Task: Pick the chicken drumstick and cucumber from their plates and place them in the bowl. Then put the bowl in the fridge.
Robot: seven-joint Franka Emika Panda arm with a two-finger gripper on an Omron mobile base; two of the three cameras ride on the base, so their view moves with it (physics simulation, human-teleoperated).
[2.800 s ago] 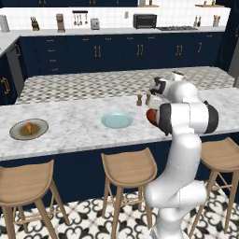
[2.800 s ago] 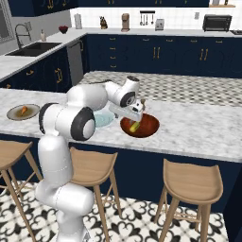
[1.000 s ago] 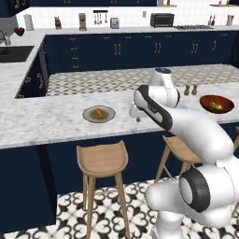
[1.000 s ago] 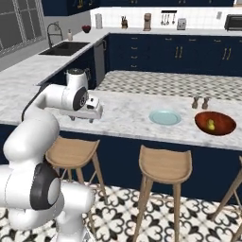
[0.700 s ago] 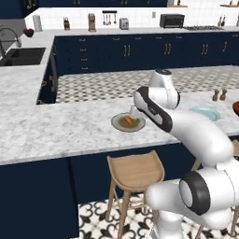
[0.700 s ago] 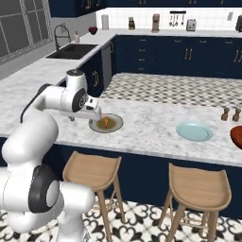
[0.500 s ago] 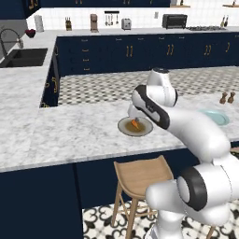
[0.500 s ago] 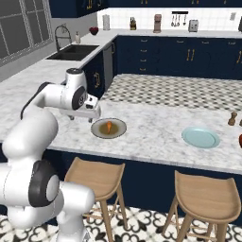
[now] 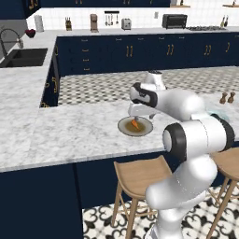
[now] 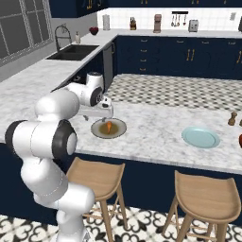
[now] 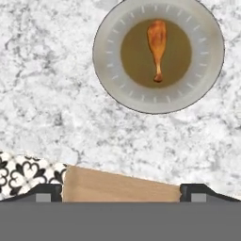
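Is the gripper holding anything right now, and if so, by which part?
Nothing is held. The gripper is open above the counter, and the chicken drumstick lies untouched on its olive-brown plate.

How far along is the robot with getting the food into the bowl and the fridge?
Looks done: the pale blue plate lies bare, so the cucumber is likely moved. In hand: the open gripper hovers by the olive plate, the chicken drumstick on it untouched. Left: grasp it, bowl it, bowl into fridge.
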